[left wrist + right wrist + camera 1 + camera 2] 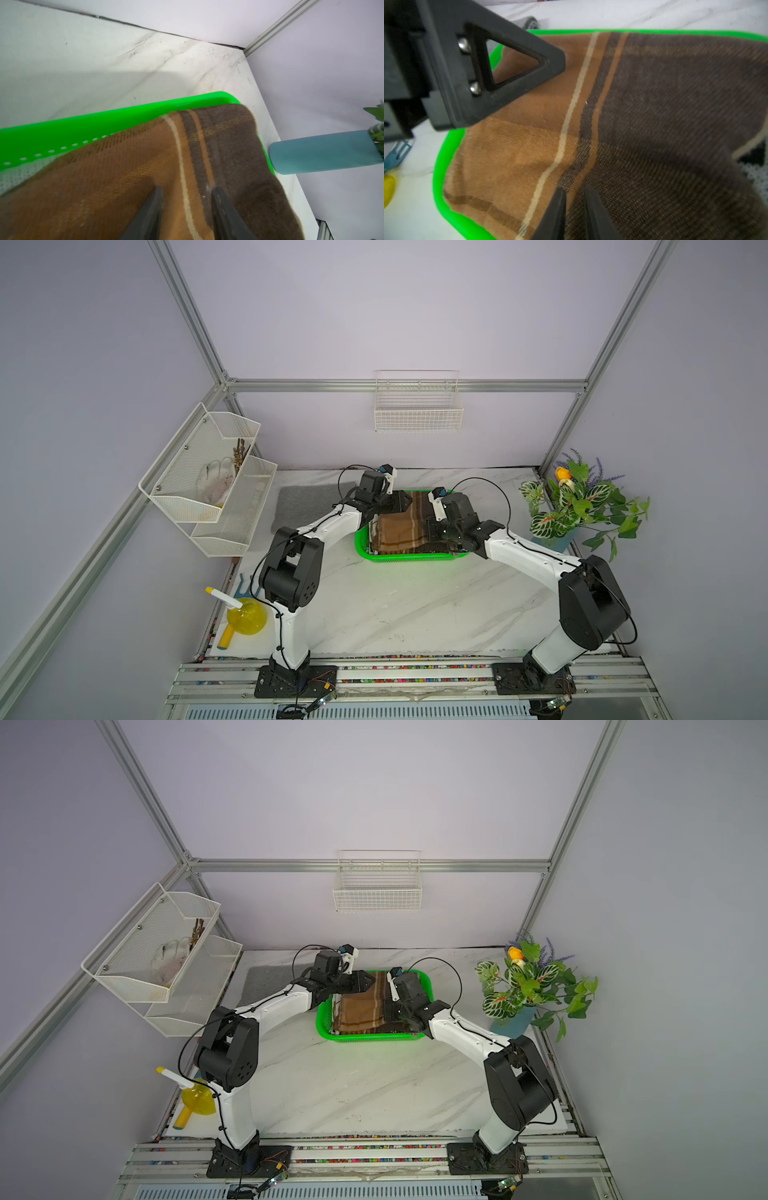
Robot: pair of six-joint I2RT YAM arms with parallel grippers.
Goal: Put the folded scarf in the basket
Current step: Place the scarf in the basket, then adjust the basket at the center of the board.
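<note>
Left tool over scarf lengthwise in basket.

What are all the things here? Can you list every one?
scarf: one, striped brown, in the basket, one corner over its rim
basket: one, bright green, middle of the table
wire basket: one, white, back wall
mesh rack: one, white, left wall
mat: one, grey, table's far left
plant: one, green, in a blue vase, far right
round bottle: one, yellow, near left
table: one, white marble
left gripper: one, black, over the scarf
right gripper: one, black, over the scarf
</note>
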